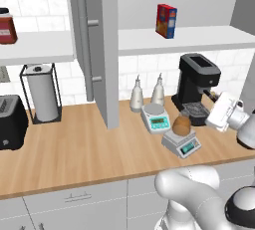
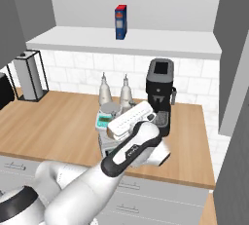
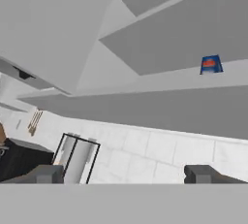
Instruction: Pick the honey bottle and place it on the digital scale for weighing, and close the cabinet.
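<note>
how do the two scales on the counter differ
The digital scale has a flat square top and carries a round brown item; the white scale has a round plate with nothing on it. The digital scale sits nearer the counter's front edge; the white scale stands further back, just in front of the two white bottles. Both are low, pale, and show a small teal display on the front.
</note>
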